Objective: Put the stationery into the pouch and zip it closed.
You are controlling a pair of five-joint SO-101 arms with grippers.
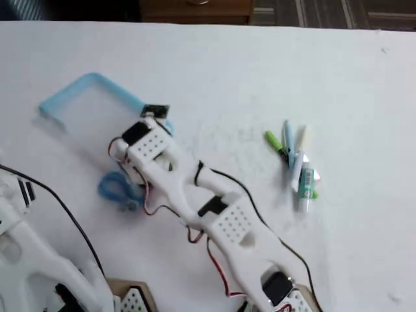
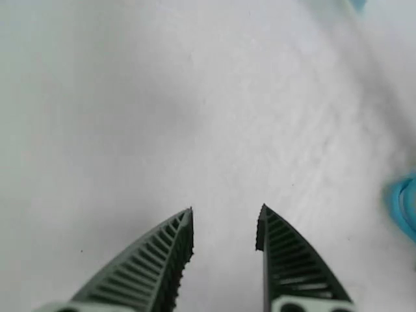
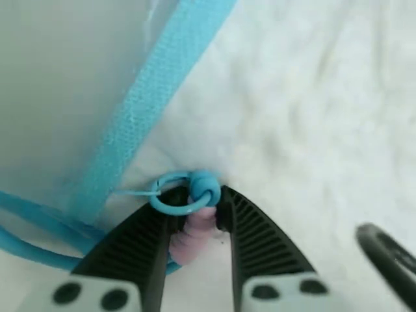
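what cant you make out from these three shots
high view: the right gripper and its arm cover the pouch corner, so whether it is open or closed is hidden.
high view: the stationery overlaps and is too small to count.
left wrist view: the blue cord is cut off by the edge.

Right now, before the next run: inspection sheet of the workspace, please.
Surface: white table, matte.
Job's things: pouch at far left; stationery heaped at right, outside it.
Pouch's strap: blue cord near the pouch.
Grippers: right gripper shut on the pink zipper pull; left gripper open over bare table.
Cables: black and red wires along the arms.
Surroundings: dark wooden furniture beyond the table.
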